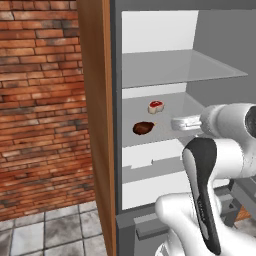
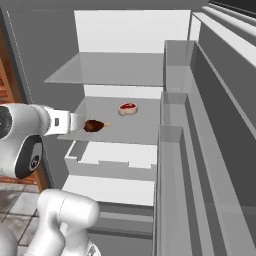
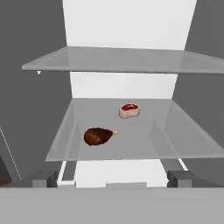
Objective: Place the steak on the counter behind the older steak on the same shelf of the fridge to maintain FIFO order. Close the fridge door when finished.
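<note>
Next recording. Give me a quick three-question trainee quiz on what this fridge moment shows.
1. True or false: the steak lies on the same shelf as the older steak.
2. Which of the two meats sits deeper in the fridge? A) the older steak B) the steak C) they sit level, side by side
3. Fill the gap: the fridge door is ____.

Key
1. True: both rest on the middle slab, apart from one another.
2. B: the red, cream-rimmed cut lies nearer the white back wall, the brown lump nearer the front edge.
3. Open: it stands swung out at the right of the right base view, so closing is not yet done.
</note>
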Motion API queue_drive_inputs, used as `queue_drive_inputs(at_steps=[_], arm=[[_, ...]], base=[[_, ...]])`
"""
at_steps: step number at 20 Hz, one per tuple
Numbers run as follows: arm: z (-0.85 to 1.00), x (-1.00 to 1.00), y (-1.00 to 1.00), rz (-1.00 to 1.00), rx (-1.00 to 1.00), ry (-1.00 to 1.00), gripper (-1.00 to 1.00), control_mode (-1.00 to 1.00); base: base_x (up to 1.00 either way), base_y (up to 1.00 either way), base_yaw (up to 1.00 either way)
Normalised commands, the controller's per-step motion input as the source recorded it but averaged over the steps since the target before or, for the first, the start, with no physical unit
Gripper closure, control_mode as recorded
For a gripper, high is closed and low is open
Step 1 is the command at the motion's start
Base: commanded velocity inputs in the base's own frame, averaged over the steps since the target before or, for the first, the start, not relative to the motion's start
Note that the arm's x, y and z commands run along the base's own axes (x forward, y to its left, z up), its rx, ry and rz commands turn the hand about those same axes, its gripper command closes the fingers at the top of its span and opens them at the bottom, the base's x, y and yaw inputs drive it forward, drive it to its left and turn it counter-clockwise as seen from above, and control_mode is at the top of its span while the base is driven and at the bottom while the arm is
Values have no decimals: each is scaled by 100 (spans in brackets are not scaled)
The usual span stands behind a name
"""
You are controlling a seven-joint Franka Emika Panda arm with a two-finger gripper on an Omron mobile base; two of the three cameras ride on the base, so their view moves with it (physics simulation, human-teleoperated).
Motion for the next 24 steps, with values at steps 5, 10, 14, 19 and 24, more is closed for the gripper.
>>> queue_drive_inputs(at_steps=[5, 10, 14, 19, 24], arm=[[-40, -80, 26, 0, -5, 11, -100, -100], [-19, -9, 2, 0, -2, 6, -100, -100], [0, 2, 0, 0, 0, 2, -100, -100], [-7, 0, -30, 0, 5, 0, -100, -100], [-21, -7, -3, 0, 0, 0, -100, -100]], base=[[0, 0, 0], [0, 0, 0], [0, 0, 0], [0, 0, 0], [0, 0, 0]])
